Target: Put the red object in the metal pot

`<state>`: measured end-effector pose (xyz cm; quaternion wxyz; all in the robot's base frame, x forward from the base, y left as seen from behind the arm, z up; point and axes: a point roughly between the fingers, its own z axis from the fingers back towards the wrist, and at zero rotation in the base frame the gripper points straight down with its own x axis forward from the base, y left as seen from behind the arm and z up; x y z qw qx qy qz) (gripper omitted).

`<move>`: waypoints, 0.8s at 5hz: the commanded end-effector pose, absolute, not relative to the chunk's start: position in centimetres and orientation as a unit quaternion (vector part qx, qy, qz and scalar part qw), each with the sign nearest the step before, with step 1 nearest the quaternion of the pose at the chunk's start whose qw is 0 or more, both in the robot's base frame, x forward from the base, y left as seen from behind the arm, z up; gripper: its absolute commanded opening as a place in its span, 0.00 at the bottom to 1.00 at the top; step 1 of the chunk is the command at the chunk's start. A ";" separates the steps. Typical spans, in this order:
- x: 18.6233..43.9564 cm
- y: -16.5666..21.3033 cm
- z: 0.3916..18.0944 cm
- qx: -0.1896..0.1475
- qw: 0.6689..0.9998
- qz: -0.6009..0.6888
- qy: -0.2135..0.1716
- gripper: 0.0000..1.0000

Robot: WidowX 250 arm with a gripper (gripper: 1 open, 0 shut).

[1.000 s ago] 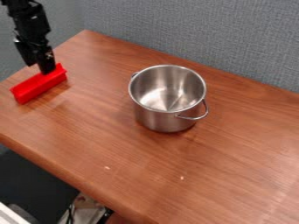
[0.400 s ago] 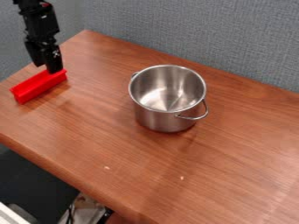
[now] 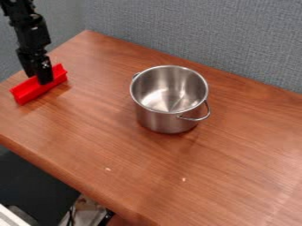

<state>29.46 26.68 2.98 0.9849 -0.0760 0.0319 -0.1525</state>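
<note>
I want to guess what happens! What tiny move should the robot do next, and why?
Probably shut the fingers on the red block. They look open and sit low, right at the block near the table's left edge, and the block is not lifted. The pot is empty, so grabbing comes first.

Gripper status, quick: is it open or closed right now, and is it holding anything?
Gripper: open, down at the red block at the table's left edge, not yet closed on it.

Red object (image 3: 35, 86) flat, metal pot (image 3: 170, 99) upright
</note>
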 end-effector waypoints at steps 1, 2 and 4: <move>30.0 28.5 5.4 -0.047 0.977 -0.206 0.021 1.00; 30.4 27.6 6.1 -0.051 0.981 -0.187 0.015 1.00; 30.6 26.5 6.4 -0.050 0.986 -0.161 0.014 1.00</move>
